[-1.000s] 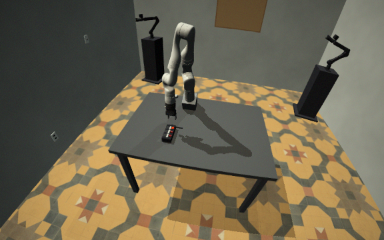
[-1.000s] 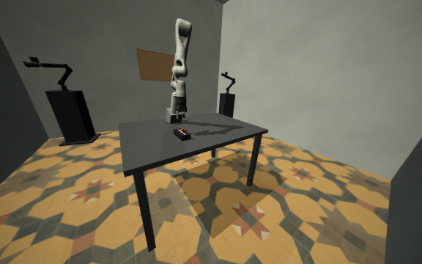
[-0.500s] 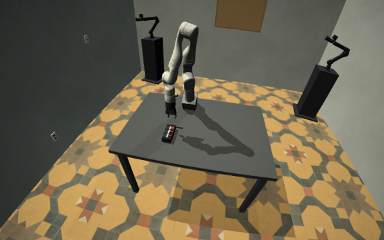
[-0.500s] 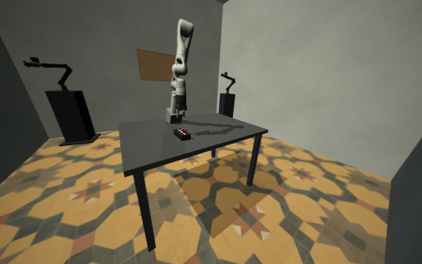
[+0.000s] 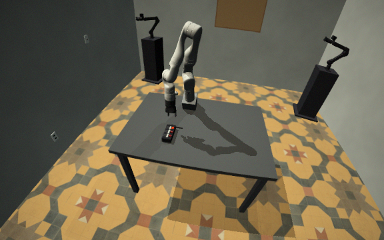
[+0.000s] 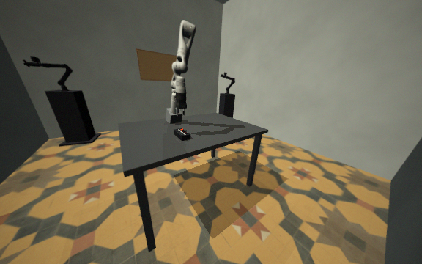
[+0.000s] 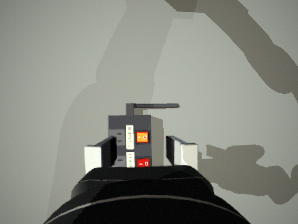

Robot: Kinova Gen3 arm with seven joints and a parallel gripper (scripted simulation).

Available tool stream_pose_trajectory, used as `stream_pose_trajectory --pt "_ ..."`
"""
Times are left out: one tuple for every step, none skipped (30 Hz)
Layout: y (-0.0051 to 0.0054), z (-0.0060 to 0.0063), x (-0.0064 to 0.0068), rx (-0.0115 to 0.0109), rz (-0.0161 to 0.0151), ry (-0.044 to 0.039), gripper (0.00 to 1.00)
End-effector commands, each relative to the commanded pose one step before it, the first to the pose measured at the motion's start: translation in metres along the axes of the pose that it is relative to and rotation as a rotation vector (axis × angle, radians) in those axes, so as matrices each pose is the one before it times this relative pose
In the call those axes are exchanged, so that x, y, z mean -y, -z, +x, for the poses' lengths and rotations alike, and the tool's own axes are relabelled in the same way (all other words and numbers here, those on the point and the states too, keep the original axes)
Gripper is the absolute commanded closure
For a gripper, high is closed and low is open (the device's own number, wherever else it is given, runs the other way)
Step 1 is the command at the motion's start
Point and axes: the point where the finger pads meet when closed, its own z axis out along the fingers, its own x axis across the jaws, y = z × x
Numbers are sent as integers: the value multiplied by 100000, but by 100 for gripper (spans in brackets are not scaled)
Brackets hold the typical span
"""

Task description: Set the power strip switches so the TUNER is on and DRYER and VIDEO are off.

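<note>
The black power strip (image 5: 169, 133) (image 6: 182, 133) (image 7: 135, 137) lies flat on the dark table (image 5: 145, 143) (image 6: 149, 147) (image 7: 53, 63), toward its left side, with a short cord stub at its far end. It carries a row of red rocker switches with white labels beside them. In the wrist view one switch glows bright orange and the one nearer to me is darker red. The labels are too small to read. My gripper (image 5: 171, 113) (image 6: 179, 111) (image 7: 141, 147) is open and empty. It hangs directly above the strip, clear of it.
The arm's base (image 5: 189, 105) (image 6: 172, 118) stands at the table's back edge. Black pedestals with small arms stand on the floor behind the table (image 5: 152, 58) (image 5: 315, 93) (image 6: 69, 115) (image 6: 226, 104).
</note>
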Motion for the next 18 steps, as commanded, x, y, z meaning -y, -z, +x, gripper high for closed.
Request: stream_pose_trajectory --pt "436 -171 -180 956 -543 216 0" --pt "97 -4 0 17 -4 -1 0" --pt "104 4 0 -15 3 1 0" --pt "97 2 0 -7 1 0 0" --pt "91 0 0 0 0 0 0" --pt "0 0 0 0 0 0 0" --pt "0 0 0 0 0 0 0" --pt "84 -1 0 5 -1 0 0" --pt "78 -2 0 9 -2 -1 0" --pt "74 -1 0 3 -1 0 0" --pt "73 2 0 -8 2 1 0" --pt "65 1 0 -5 1 0 0" --pt "59 1 0 -2 0 0 0" --pt "52 0 0 0 0 0 0" --pt "45 0 0 1 0 0 0" --pt "39 -1 0 2 0 0 0" --pt "33 -1 0 3 -1 0 0" --pt "28 -1 0 3 -1 0 0"
